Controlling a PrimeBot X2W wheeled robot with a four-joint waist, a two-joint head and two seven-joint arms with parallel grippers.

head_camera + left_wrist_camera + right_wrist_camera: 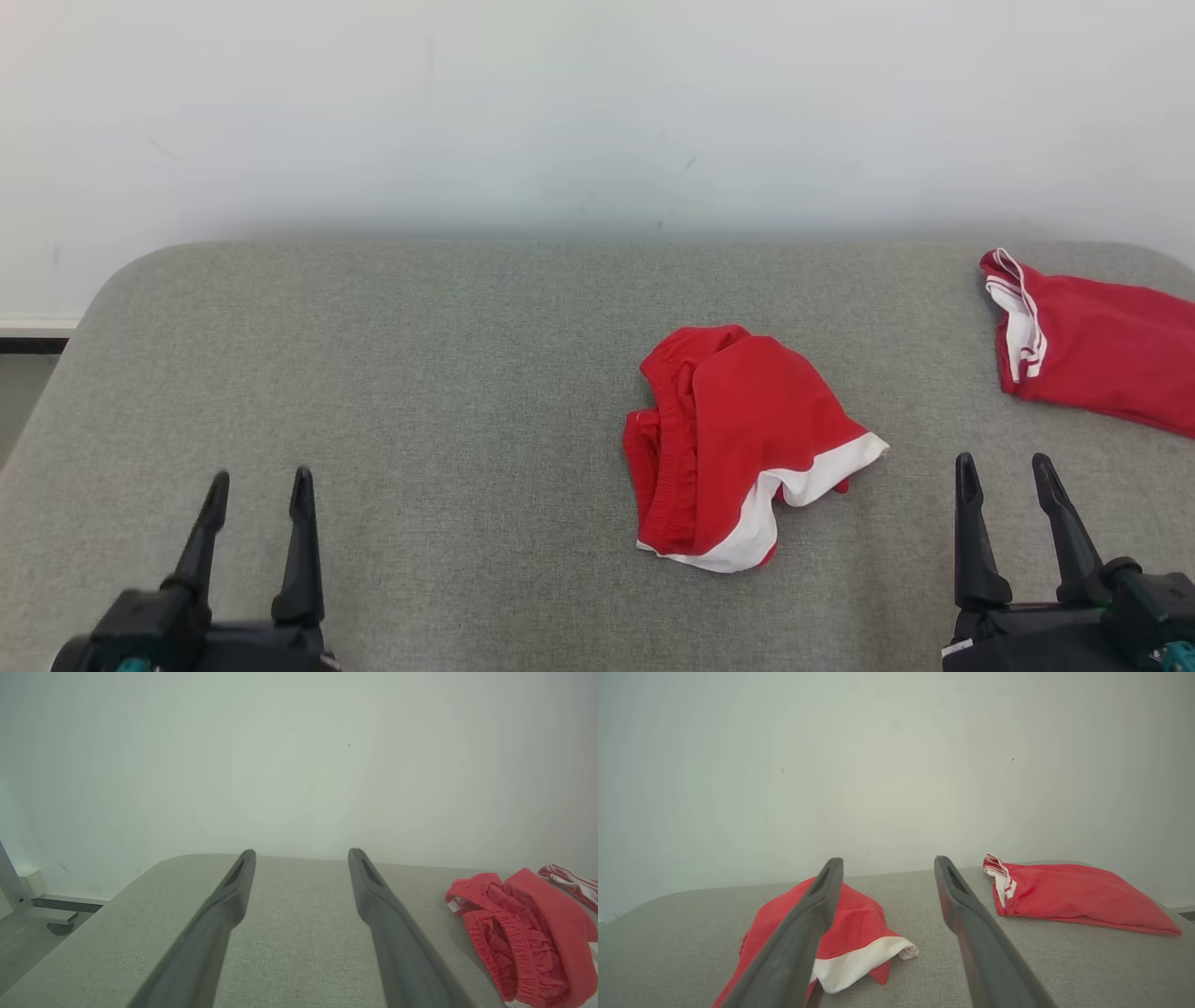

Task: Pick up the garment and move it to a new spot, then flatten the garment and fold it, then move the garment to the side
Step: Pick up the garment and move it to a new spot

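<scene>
Head view looks down, wrist views low, forward, sharing garment (pixel 738 439)

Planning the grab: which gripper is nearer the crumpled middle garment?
Right. The right gripper sits just right of the crumpled garment; the left gripper is far off to its left.

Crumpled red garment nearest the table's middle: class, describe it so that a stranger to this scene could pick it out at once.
Start at the grey table before the white wall. Just right of its centre lies the crumpled red garment, its gathered waistband showing. Unlike the flatter red garment at the right edge, it has a broad white hem band.
</scene>
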